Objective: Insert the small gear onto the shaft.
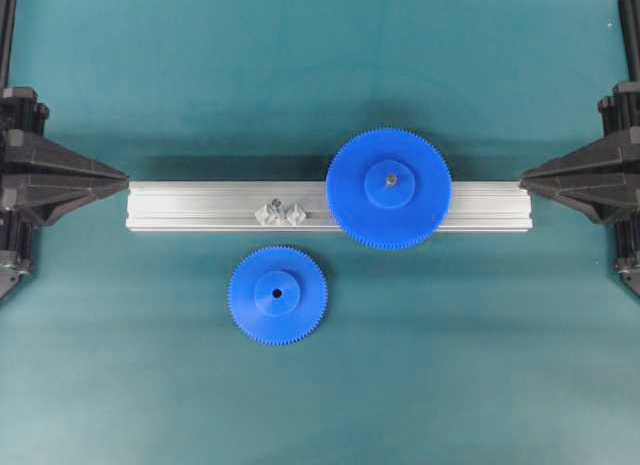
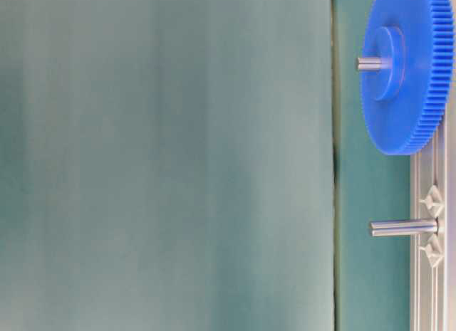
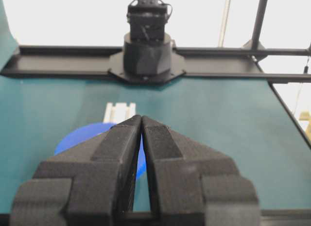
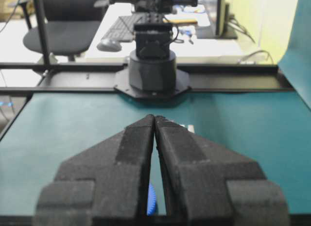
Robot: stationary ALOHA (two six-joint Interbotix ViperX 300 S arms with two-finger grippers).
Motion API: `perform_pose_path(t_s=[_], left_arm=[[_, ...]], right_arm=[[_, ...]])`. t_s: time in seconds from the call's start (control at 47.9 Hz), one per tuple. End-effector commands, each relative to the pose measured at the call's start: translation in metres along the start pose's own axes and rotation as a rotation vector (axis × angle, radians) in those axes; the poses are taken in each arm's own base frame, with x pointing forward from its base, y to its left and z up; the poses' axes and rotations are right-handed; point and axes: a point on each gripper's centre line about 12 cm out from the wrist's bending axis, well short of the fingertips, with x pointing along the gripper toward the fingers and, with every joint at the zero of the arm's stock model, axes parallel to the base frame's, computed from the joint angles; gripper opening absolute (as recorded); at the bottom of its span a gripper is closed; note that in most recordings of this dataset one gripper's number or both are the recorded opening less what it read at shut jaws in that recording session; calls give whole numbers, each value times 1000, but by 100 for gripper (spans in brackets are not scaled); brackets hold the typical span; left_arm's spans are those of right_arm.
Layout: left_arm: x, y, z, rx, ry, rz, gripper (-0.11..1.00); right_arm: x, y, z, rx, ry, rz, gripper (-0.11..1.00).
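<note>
At the far left the left gripper [image 1: 118, 177] hangs well above the edge of the counter [image 1: 120, 365], its jaws pressed together at the tips and holding nothing. It must open before it can take anything; if it comes down narrow, it will only push the part away.

Next comes the rail [image 1: 180, 206], lying across the middle. On it stands the shaft [image 1: 277, 204], a thin grey pin between two shiny pieces, bare and upright. Just in front of the rail, a little left of centre, the small gear [image 1: 277, 294] lies flat on the counter with its hub up, apart from everything else. A flat disc gives the fingers little to hold, so the grip may slip on the teeth, or the gear may tilt when it is lifted. A tilted gear will probably jam on the pin instead of sliding down, because hole and pin look close in width.

Further right the big gear [image 1: 388, 188] already sits on its own pin. Its teeth reach toward the shaft, so I think the small gear may land tooth on tooth and stay high.

At the far right the right gripper [image 1: 527, 179] is also closed at the tips and empty.
</note>
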Motion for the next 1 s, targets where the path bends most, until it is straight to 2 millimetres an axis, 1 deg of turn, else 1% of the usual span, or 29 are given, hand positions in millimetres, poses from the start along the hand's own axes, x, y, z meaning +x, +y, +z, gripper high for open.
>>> perform_pose_path(t_s=[0.0,0.042,0.063,0.104,0.146,0.313,0.418,0.668,0.773,0.981], left_arm=[[0,-3,-5,-20,8,-16,10],[0,-3,-5,-40,9,-16,10],[0,-3,-6,-45,11,-18,8],[0,-3,-5,-58,13,-18,2],[0,-3,-6,-66,16,-17,-1],[2,-3,-10,-61,54,-16,-2],[8,-4,-8,-55,89,-17,-2],[24,-5,-8,19,210,-25,-2],[28,-8,-11,35,265,-39,-2],[34,-18,-26,43,414,-82,-2]], right_arm=[[3,-4,5,0,-9,-19,16],[2,-6,2,19,1,-32,14],[2,-7,1,29,7,-37,11],[2,-8,-1,44,20,-43,4],[2,-9,-2,50,34,-49,3],[2,-10,-8,59,99,-58,3],[3,-10,-14,63,170,-59,3],[4,-10,-36,70,377,-60,3],[5,-10,-44,80,438,-63,3],[7,-9,-55,110,504,-71,3]])
